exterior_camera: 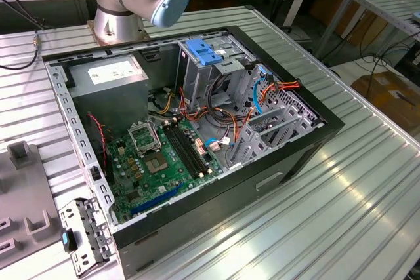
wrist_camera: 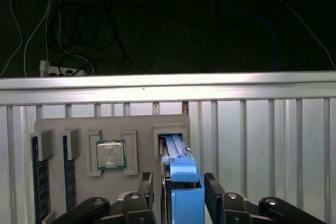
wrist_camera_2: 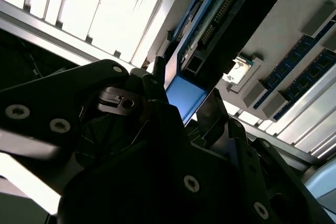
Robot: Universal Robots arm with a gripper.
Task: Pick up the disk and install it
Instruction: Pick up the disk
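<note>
End effector [wrist_camera: 180, 184] sits around the disk [wrist_camera: 181, 156], which stands on edge in the grey tray's [wrist_camera: 136, 124] slot near the desk [wrist_camera: 252, 145] edge; clamped or not, I can't tell. The risk: a crooked pull could jam it or drag the tray up. Blue rails, thin silver body, seen edge-on.

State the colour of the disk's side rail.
Blue; the disk shows best in the first wrist view.

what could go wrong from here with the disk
The disk stands on edge in a slot of the grey holder, gripper around it: a tilted pull may jam it. The processor chip sits close beside it and could get knocked. Loose cables crowd the drive cage and might snag.
</note>
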